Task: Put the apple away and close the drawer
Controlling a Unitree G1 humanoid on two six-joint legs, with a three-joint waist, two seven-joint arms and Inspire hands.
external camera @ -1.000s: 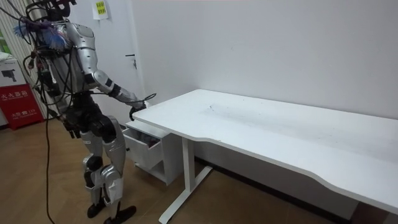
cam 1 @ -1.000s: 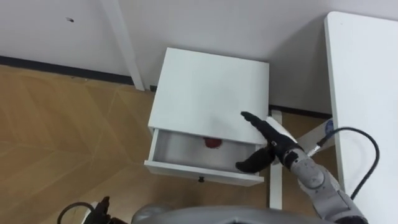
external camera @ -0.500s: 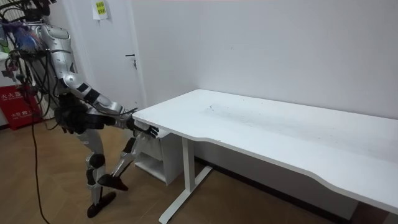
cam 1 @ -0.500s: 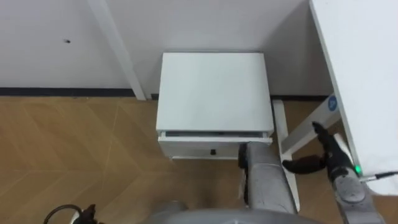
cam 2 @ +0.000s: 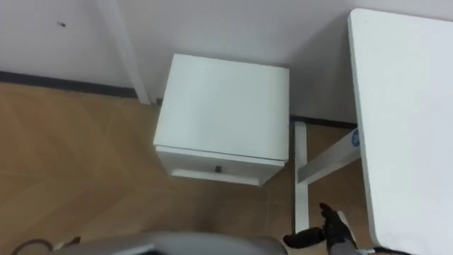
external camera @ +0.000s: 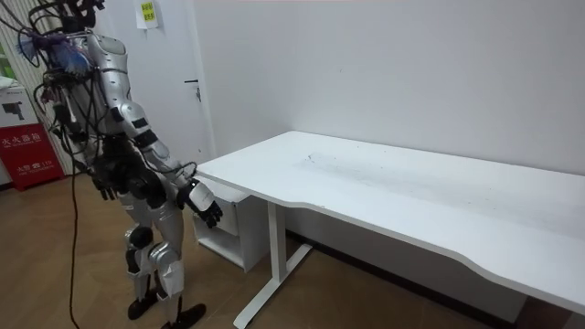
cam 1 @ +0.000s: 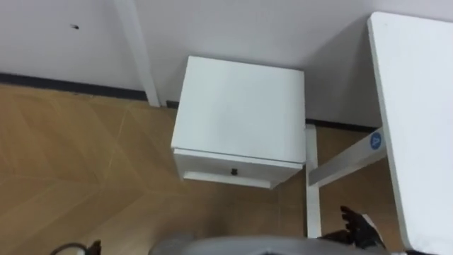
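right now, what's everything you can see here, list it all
cabinet: one, white, on the floor against the wall, beside the desk
drawer: one, white with a dark knob, cabinet front, shut
desk: one, white, to the robot's right of the cabinet
floor: one, brown wood
door: one, white, behind the robot
red box: one, red, room view's left edge
right hand: one, dark, open, low by the desk leg
left hand: one, dark, at the robot's side
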